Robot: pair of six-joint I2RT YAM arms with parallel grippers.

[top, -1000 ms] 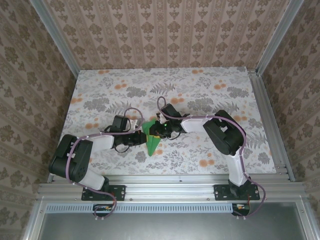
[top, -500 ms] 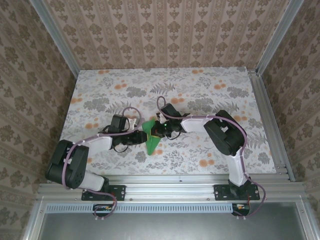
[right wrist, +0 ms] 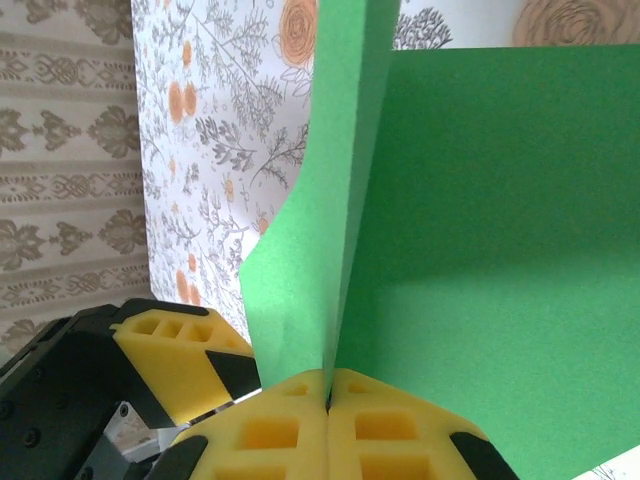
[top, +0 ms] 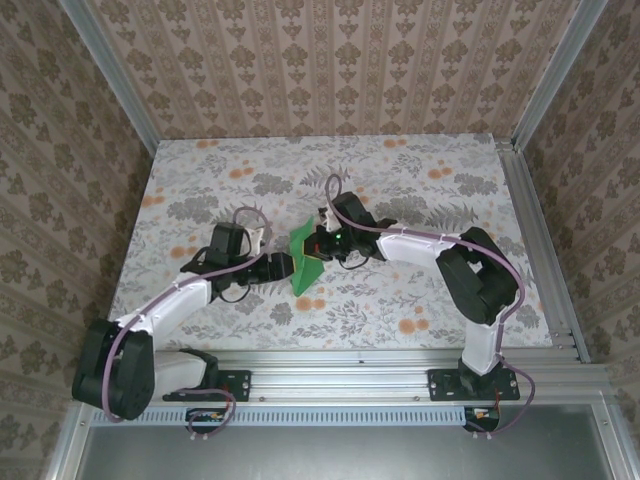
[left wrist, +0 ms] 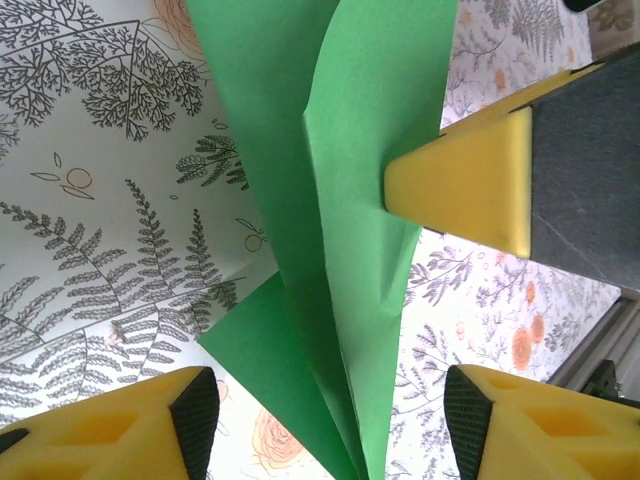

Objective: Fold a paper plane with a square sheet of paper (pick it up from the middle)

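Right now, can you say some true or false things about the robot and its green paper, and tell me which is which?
1. The right gripper is pinching the green paper. True.
2. The left gripper is squeezed shut on the paper. False: its fingers stand wide apart, with the paper between them.
3. The paper lies flat and unfolded on the table. False: it is folded, with creases, and the right gripper holds it.
4. The table has a flowery pattern. True.
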